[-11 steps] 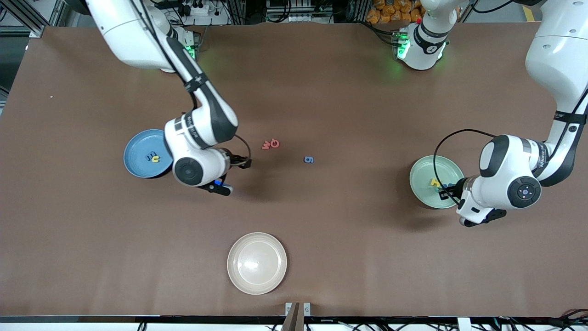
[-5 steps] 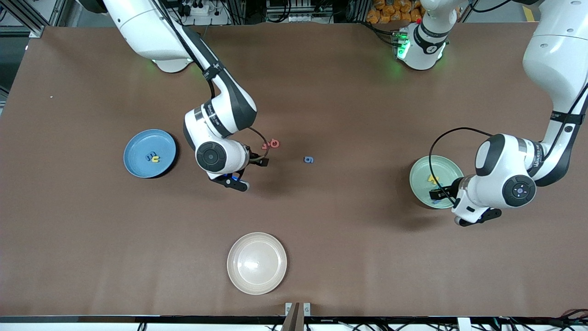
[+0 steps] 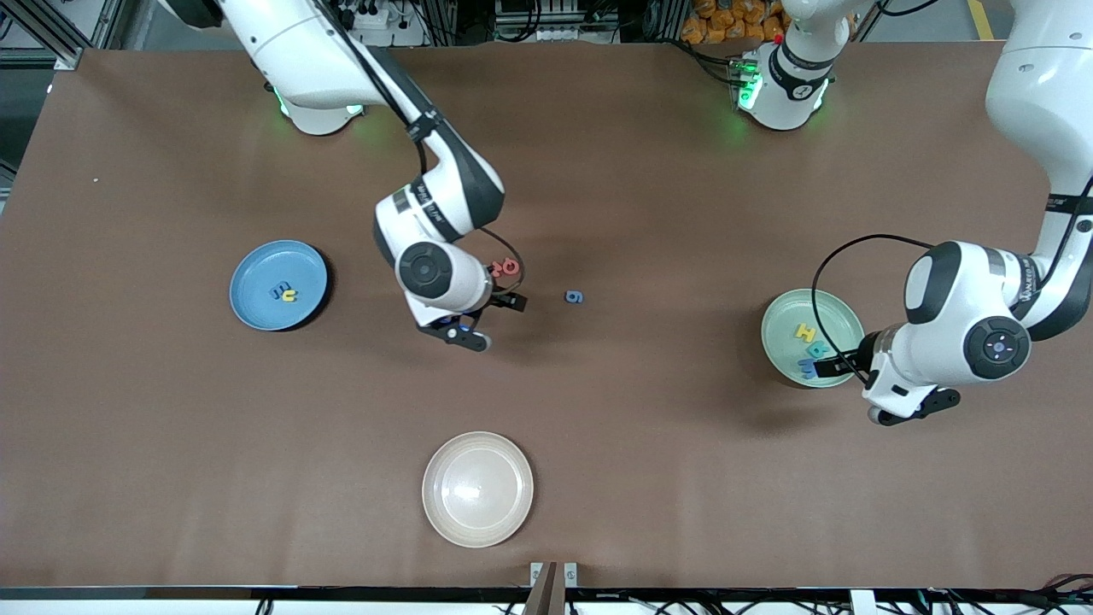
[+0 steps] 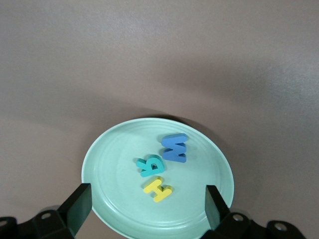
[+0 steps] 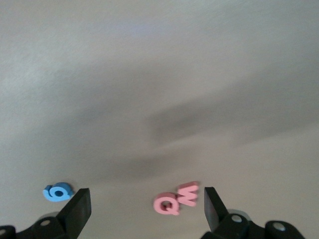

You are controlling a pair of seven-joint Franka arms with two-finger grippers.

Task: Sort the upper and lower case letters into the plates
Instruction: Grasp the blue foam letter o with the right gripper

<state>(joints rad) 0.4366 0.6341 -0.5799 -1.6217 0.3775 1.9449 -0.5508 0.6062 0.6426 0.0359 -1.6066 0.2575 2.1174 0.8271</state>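
- Letters are partly sorted, as I am reading it: a yellow H [image 4: 157,189], a teal letter [image 4: 150,166] and a blue W [image 4: 174,148] are lying in my mint green plate [image 3: 781,319] toward the left arm's end of the desk [image 3: 649,444], and two small letters [image 3: 284,293] are sitting in the blue plate [image 3: 256,265] toward the right arm's end.
- Three are waiting loose on the desk between the plates: a red Q [image 5: 166,204] touching a red W [image 5: 189,194], and a blue g-like letter [image 3: 574,296] lying a little apart from them, toward the left arm's end.
- I am judging the step in hand to be a fresh pick by my right hand [image 3: 468,327], which is hovering with its fingers spread apart and empty just beside the red pair.
- Next I am needing to settle over the loose blue letter and pinch it.
- My left hand [image 3: 841,363] is hanging over the mint green plate's rim, fingers wide apart, gripping nothing.
- Both my wrists are bending downward toward the desk.
- A cream plate [image 3: 477,489] is standing empty nearest the front camera.
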